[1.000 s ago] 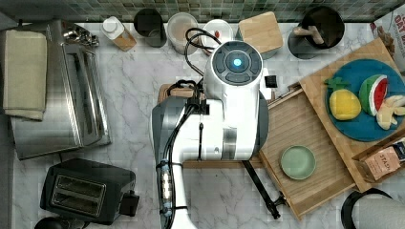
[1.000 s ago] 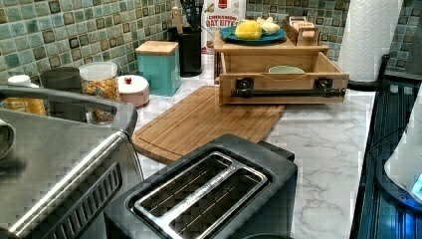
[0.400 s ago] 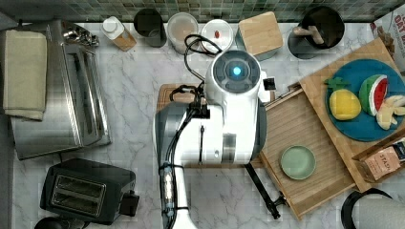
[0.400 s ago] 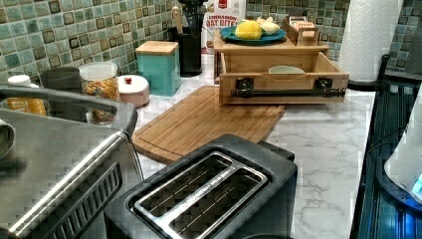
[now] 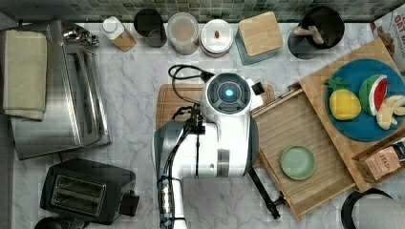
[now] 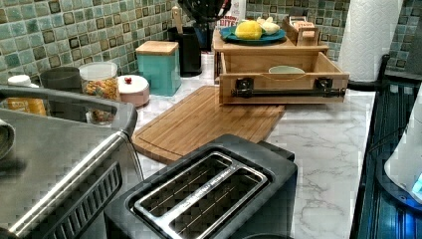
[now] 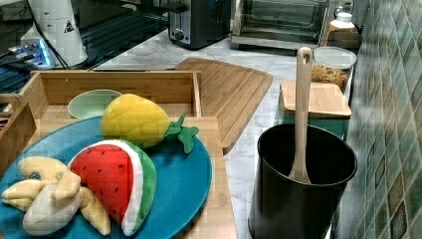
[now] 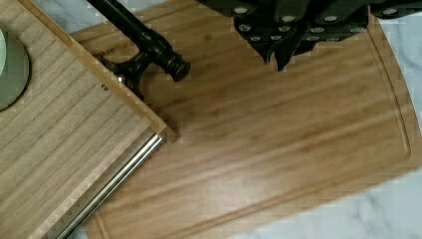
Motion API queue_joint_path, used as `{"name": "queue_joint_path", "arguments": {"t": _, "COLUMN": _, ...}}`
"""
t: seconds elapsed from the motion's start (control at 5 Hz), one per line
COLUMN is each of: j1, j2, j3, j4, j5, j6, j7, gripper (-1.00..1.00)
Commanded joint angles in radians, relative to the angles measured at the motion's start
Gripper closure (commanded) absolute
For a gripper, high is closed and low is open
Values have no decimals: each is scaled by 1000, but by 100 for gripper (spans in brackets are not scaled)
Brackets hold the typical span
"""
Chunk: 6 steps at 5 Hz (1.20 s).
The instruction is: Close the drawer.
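Currently | drawer (image 5: 305,157) pulled out, centre-right of top view, green bowl (image 5: 297,162) inside | tool (image 8: 278,47) over cutting board (image 8: 278,149), beside drawer's front corner near handle bar (image 8: 134,35) | tool state: cannot tell | front board's long axis diagonal in top view; judged push goes toward upper right.

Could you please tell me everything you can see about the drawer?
The drawer is a shallow light-wood tray with a grooved floor, thin rim and plain front board carrying a black bar handle on two mounts. It stands pulled out from under a wooden shelf, level, its front over the edge of the cutting board. A small pale green bowl sits inside. Nothing grips it.
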Motion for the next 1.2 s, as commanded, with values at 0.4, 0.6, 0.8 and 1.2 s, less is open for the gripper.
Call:
{"name": "queue_joint_path", "arguments": {"t": 0.4, "j1": 63, "j2": -216, "j3": 69, "j4": -270, "j5": -68, "j6": 89, "j7": -388, "gripper": 100}}
{"name": "queue_joint_path", "arguments": {"t": 0.6, "j1": 78, "j2": -248, "j3": 61, "j4": -355, "j5": -100, "j6": 149, "j7": -477, "gripper": 100}}
{"name": "queue_joint_path", "arguments": {"t": 0.8, "j1": 69, "j2": -220, "j3": 59, "j4": -362, "j5": -120, "j6": 99, "j7": -576, "gripper": 100}}
{"name": "queue_joint_path", "arguments": {"t": 1.2, "j1": 29, "j2": -235, "j3": 47, "j4": -471, "j5": -198, "j6": 161, "j7": -684, "gripper": 100}}
